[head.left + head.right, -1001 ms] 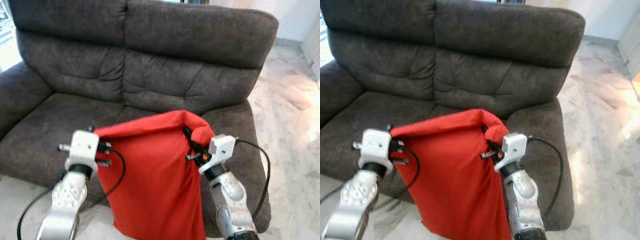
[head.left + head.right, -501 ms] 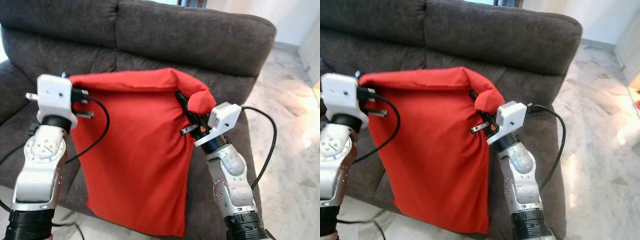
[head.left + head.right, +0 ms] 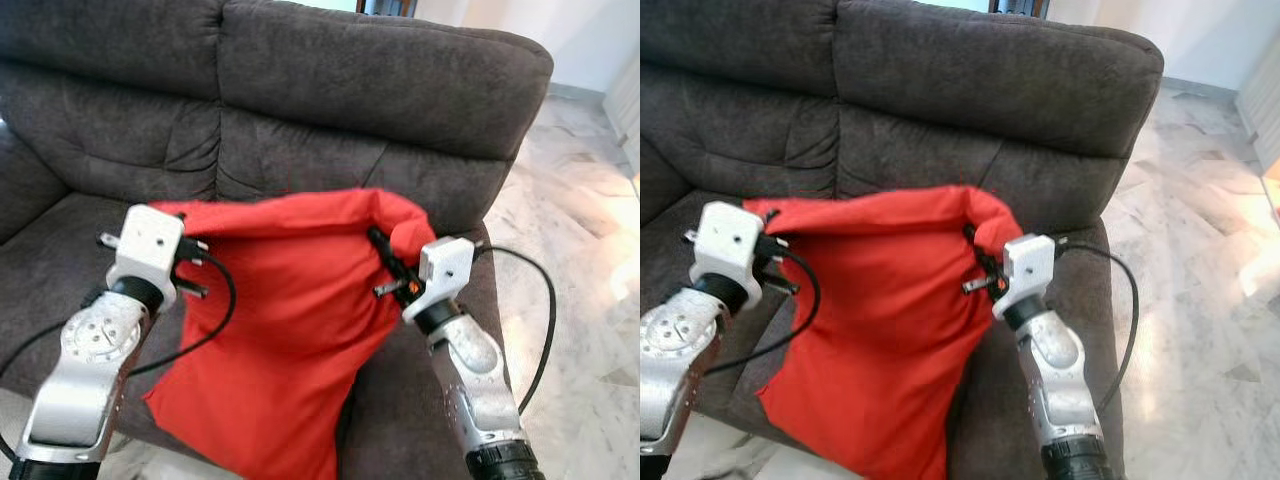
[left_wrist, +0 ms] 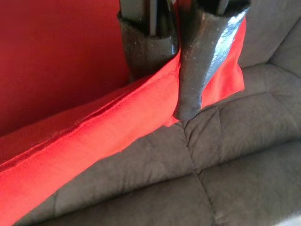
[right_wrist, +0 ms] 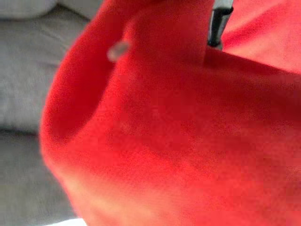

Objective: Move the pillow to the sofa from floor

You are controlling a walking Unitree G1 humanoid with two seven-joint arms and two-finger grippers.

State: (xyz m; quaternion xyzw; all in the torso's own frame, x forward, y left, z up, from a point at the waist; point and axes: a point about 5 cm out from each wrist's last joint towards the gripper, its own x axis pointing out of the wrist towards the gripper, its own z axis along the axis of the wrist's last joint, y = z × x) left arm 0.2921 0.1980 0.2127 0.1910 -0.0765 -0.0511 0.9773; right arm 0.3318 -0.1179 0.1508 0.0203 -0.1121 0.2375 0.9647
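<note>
Delivery is nearly done: one red pillow (image 3: 275,330) is held up over the seat of one dark grey sofa (image 3: 350,90), off the floor, its lower end draped over the sofa's front edge. Its upper corners are gripped from either side by two pincers. The left pincer (image 4: 174,70) is clenched on the pillow's folded edge, cloth pinched between both black fingers. The right pincer (image 3: 385,262) is buried in the opposite corner and appears, though the wrist view is blurred, to be clamped on the fabric as well. What is left, by judgement, is lowering the pillow fully onto the sofa's seat and letting go.
</note>
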